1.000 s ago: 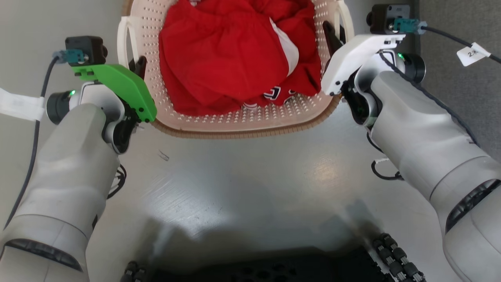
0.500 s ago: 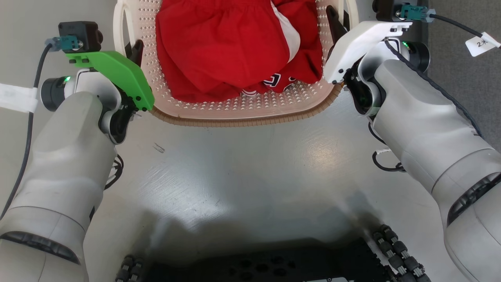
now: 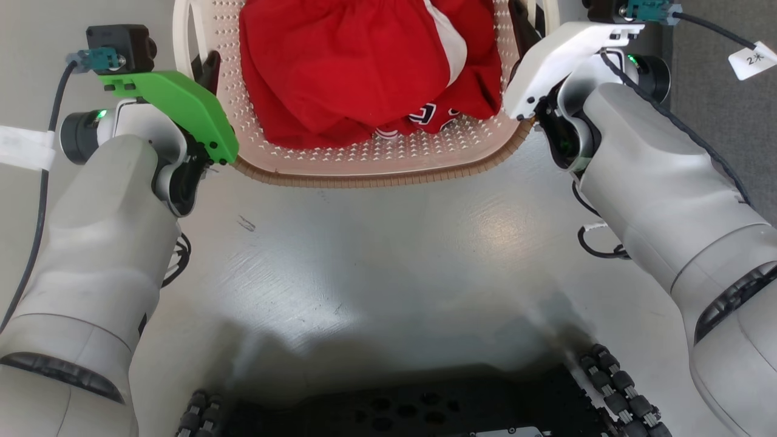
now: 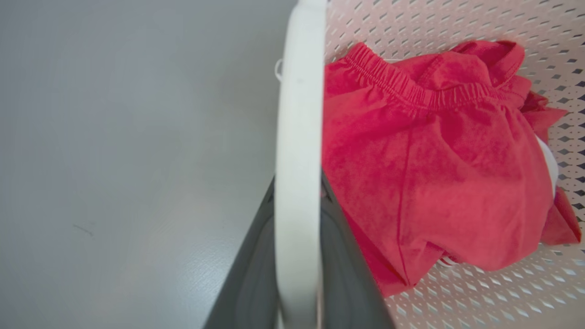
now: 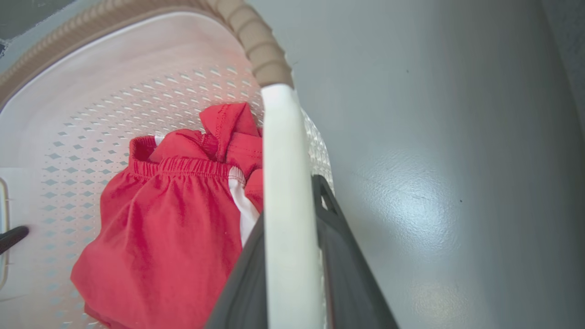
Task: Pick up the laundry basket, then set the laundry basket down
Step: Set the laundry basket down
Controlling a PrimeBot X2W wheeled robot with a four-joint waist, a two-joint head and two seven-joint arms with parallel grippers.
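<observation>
The basket (image 3: 376,161) is at the head view's top centre, red clothing (image 3: 364,67) inside, with the grips half hidden. The wrist views show them: the left end effector (image 4: 297,256) clamps one white handle (image 4: 297,114) of the basket, and the right end effector (image 5: 292,274) clamps the other, with grey floor (image 5: 434,137) alongside.

This looks like a robot lab or test room rather than a home. The floor (image 3: 388,255) is a smooth, glossy grey coating with scuffs. A strip of grey carpet (image 3: 722,133) borders it, and a paper tag (image 3: 753,59) labels a cable (image 3: 704,33).
</observation>
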